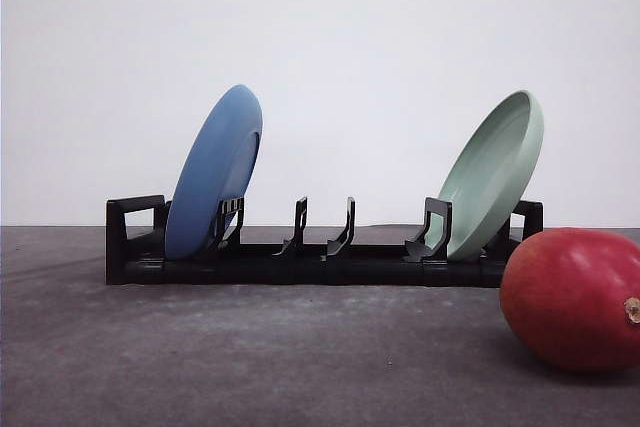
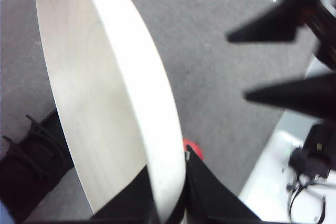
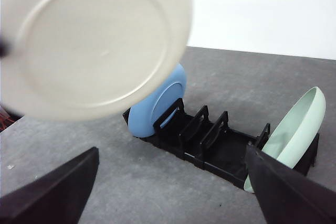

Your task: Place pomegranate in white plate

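The white plate [image 2: 105, 103] is pinched at its rim by the left claw [image 2: 170, 203]; the right claw [image 3: 173, 187] is spread empty; tilted so, the plate could be dropped beside the pomegranate [image 1: 575, 297] at 4 o'clock

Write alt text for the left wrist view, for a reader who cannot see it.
The left tool is shut on the rim of the white plate, holding it tilted on edge above the grey table. A sliver of the red pomegranate shows just past the rim, and the right tool hangs open beyond.

No readable text, labels or numbers anywhere.
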